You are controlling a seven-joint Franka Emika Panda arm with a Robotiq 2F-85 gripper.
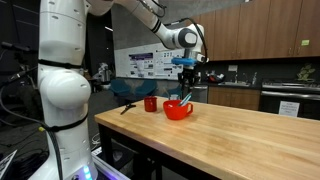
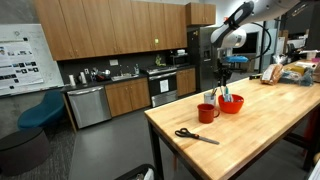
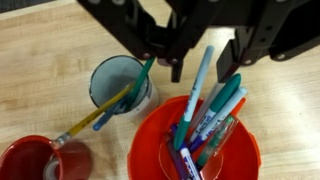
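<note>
Wooden table (image 1: 250,125) — scissors (image 2: 196,136), red mug (image 2: 207,113) beside marker bowl (image 2: 231,104)

Red bowl (image 3: 148,152), teal markers (image 3: 226,100), red mug (image 3: 25,160), blond wood table (image 3: 40,50).

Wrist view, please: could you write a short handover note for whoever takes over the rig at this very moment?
Claw: hovering just above the red bowl; it is partly open; whether it is still moving cannot be told.
Things: markers stand in the red bowl; a pale blue marker reaches up between the claw's fingers. Beside the bowl are a white cup with a pencil and pens and a red mug. Scissors lie apart on the wooden table.
Done: the markers sit in the bowl.
Left: check that the pale blue marker is clear of the claw before moving the arm.
</note>
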